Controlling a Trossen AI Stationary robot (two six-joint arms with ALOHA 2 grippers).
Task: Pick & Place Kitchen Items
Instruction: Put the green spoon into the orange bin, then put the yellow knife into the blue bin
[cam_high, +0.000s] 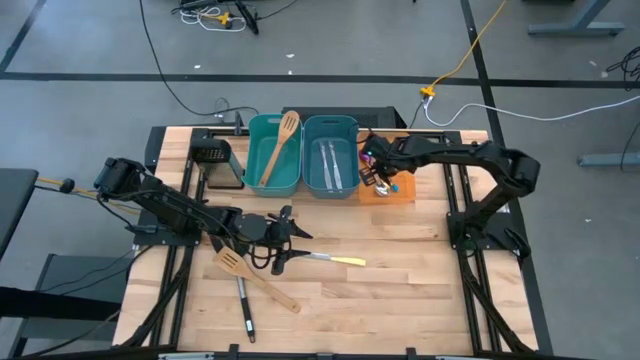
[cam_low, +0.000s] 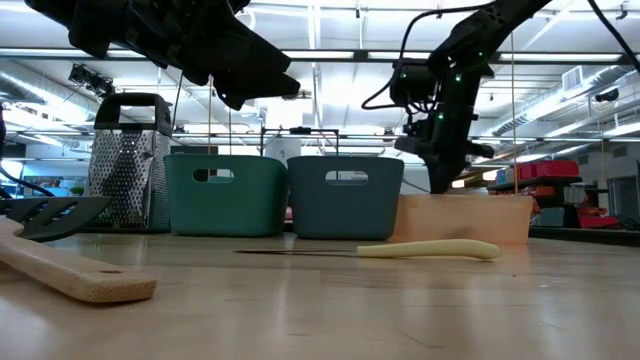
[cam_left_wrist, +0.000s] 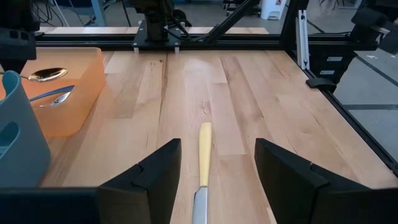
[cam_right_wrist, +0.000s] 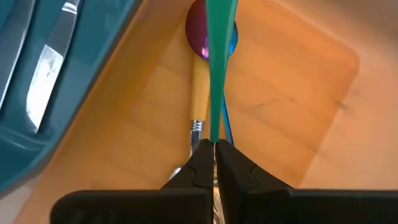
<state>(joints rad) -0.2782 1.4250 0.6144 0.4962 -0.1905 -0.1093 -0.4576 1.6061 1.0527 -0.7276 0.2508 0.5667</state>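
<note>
A silver table knife with a yellow handle (cam_high: 333, 260) lies flat on the table, also in the low view (cam_low: 430, 250). My left gripper (cam_high: 290, 238) hovers open above its blade end. In the left wrist view, the left gripper (cam_left_wrist: 217, 152) has a finger on either side of the knife (cam_left_wrist: 204, 149) and touches nothing. My right gripper (cam_high: 372, 172) reaches down into the orange bin (cam_high: 400, 192) and is shut on a green-handled spoon (cam_right_wrist: 217, 62). Other coloured-handled spoons (cam_right_wrist: 198, 93) lie on the bin floor. My right gripper pinches the spoon's green handle (cam_right_wrist: 214, 127) between its two fingertips (cam_right_wrist: 200, 158). It comes from above, pointing down into the orange bin, with the fingers lying along the handle. The handle runs up from the fingertips toward the wrist camera. Whether its lower end rests on the bin floor I cannot tell.
A wooden slotted spatula (cam_high: 280, 150) leans in the teal bin, and silver knives (cam_high: 330, 165) lie in the blue bin beside it. A second wooden spatula (cam_high: 255, 280) and a black turner (cam_high: 243, 305) lie near the table's near edge. A silver metal grater (cam_high: 215, 160) stands at the far left.
</note>
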